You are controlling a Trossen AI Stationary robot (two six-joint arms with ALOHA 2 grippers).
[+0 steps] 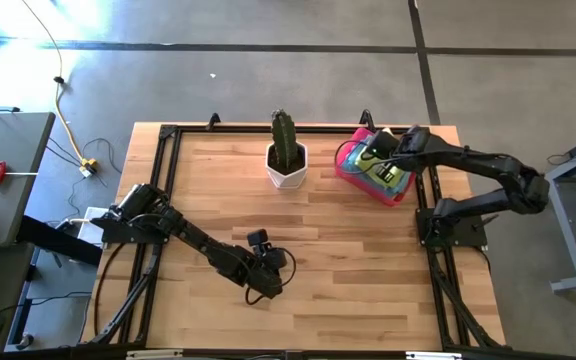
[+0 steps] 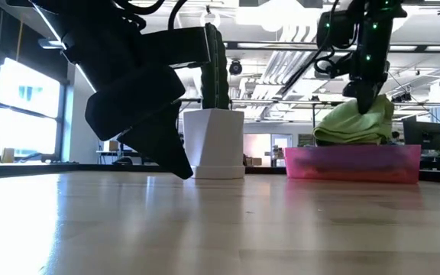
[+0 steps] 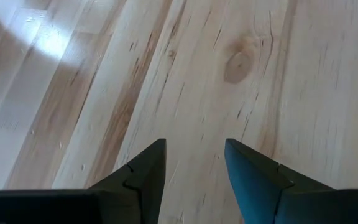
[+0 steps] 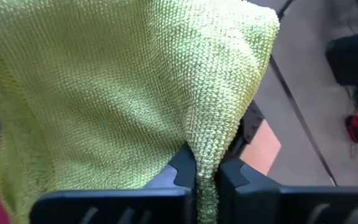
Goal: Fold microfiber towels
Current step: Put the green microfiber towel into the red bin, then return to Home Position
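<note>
A pile of microfiber towels (image 1: 380,172) lies in the pink tray (image 1: 346,166) at the table's far right; a lime green towel (image 2: 354,122) is on top. My right gripper (image 1: 376,152) is over the pile, shut on that lime green towel (image 4: 117,87). My left gripper (image 1: 268,285) is open and empty, low over the bare wood near the table's near middle; its fingers (image 3: 145,171) show in the left wrist view. My right gripper pinches a raised fold of the lime green towel (image 4: 205,163) between its two fingers, coming from above and pointing down (image 2: 365,98). The towel is drawn up into a peak at the fingers, while the rest of it lies on the pile in the tray.
A cactus in a white pot (image 1: 286,158) stands at the table's far middle, left of the tray. Black rails (image 1: 168,135) frame the wooden table (image 1: 348,270). The wood between the two arms is bare.
</note>
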